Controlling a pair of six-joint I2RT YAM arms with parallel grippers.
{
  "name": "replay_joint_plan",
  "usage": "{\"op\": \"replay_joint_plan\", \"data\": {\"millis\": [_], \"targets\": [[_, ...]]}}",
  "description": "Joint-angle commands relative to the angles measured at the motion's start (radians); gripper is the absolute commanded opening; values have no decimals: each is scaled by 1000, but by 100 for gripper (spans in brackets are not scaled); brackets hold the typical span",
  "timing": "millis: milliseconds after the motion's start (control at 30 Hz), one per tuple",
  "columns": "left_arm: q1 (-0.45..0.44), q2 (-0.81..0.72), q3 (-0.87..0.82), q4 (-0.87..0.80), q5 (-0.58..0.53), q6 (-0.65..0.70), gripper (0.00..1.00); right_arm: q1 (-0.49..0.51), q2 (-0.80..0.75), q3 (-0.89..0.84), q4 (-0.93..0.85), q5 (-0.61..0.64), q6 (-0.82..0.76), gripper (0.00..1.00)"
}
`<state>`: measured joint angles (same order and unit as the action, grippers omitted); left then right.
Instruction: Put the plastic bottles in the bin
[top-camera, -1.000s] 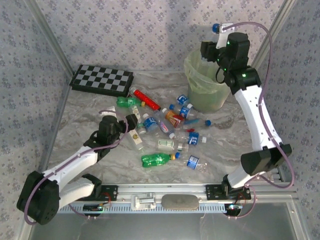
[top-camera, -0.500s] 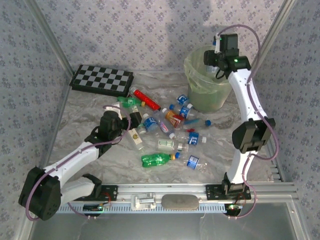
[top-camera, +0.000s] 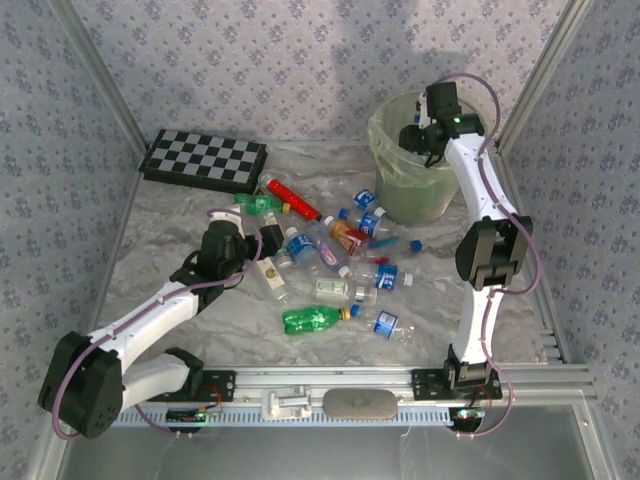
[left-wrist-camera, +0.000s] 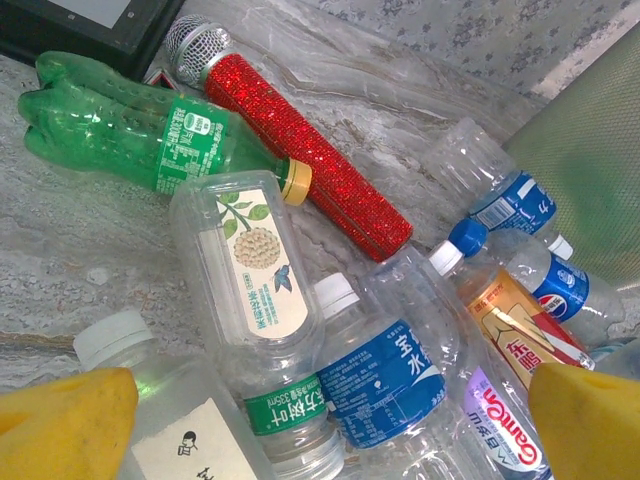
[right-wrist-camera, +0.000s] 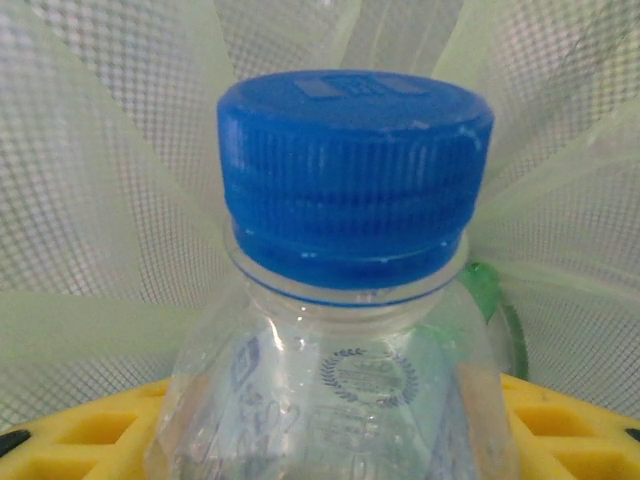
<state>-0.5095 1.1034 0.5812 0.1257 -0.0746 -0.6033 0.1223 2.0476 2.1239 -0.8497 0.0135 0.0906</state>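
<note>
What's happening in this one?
The right gripper holds a blue-capped bottle at the mouth of the bin, not yet released. The left gripper hovers open above the loose bottles lying on the table, gripping nothing. Most of the bottles are not yet binned.

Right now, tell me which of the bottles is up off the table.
The clear blue-capped bottle, clamped in the right gripper at the mouth of the bin. Most of the other bottles lie on the tabletop.

Yellow fingers apart above jumbled plastic bottles.
</note>
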Motion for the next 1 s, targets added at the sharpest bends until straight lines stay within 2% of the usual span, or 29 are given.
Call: {"op": "replay_joint_plan", "data": {"millis": [0,133,333,567,733,800,967], "targets": [[6,6,36,-27,2,15,100,-6,20,47,-33,-13,18,65],[7,4,42,-45,3,14,100,-6,21,53,-25,-10,24,69],[7,2,48,-67,2,16,100,-4,-1,98,-25,-2,28,84],[6,7,45,-75,-1,1,100,20,-132,98,21,42,12,92],[4,13,40,-75,-10,-19,100,71,-324,-72,144,39,0,97],[-1,16,39,-75,-19,-29,100,94,-410,-174,219,1,0,100],[-17,22,40,-94,-29,-51,100,152,-611,-445,423,-105,40,100]]}}
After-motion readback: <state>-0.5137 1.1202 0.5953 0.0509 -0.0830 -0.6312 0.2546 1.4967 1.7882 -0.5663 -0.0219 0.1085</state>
